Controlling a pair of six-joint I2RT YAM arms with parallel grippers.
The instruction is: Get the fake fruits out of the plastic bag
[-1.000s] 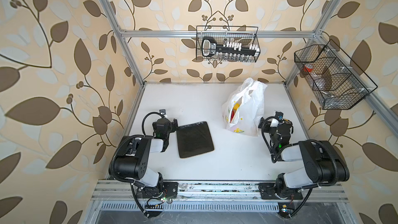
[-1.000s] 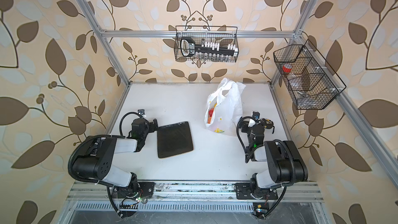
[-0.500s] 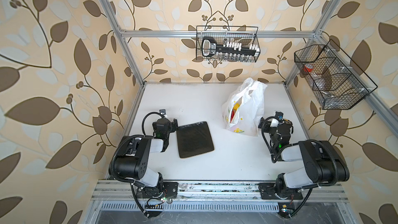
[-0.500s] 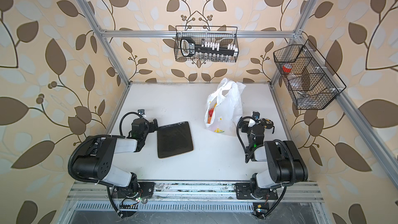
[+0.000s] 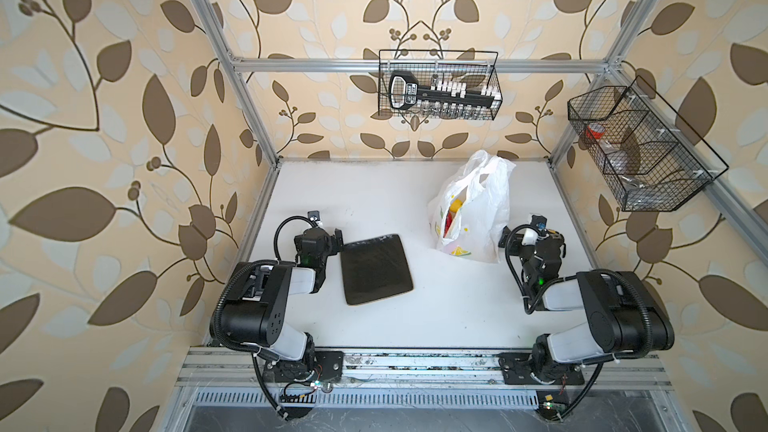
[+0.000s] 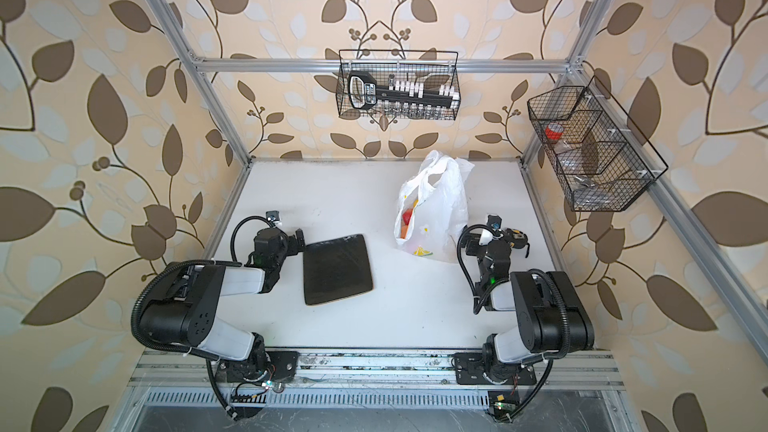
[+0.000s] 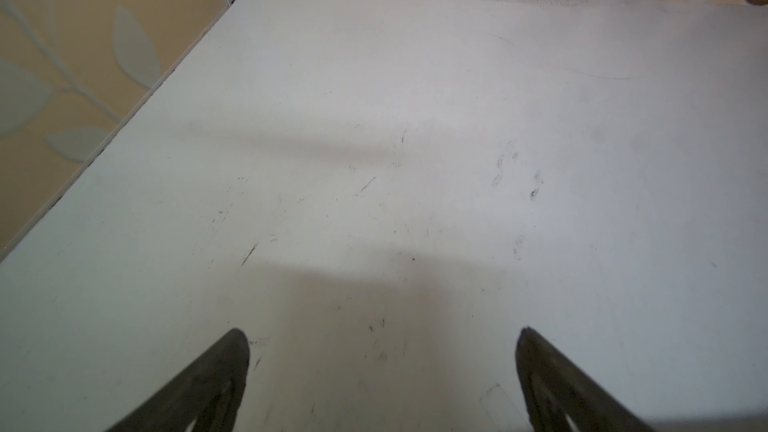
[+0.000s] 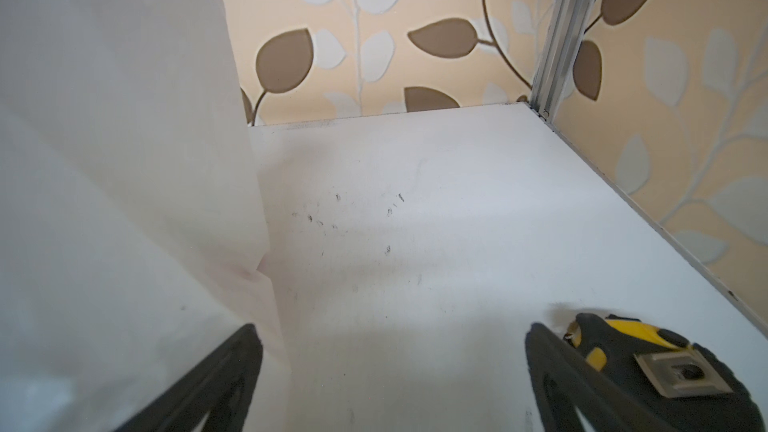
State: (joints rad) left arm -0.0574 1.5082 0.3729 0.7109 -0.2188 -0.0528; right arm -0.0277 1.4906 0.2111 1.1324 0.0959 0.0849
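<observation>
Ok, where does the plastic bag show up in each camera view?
Top view: plastic bag right of centre, right of the black plate.
Top view: plastic bag, same spot.
Left wrist: not in it.
Right wrist: close up, filling nearly half.
Shared landmark: table's back edge.

I see a matched pair in both top views: the left arm at seven o'clock of the table and the right arm at five. Each has bulky matte-black joint housings linked by glossy white shells. A ribbed black conduit curves round the shoulder, and a thin black cable loops over the wrist. A green light glows on each forearm, and a flat black base plate sits under each arm. My left gripper and right gripper each show two dark, tapered fingers with hollow centres.
</observation>
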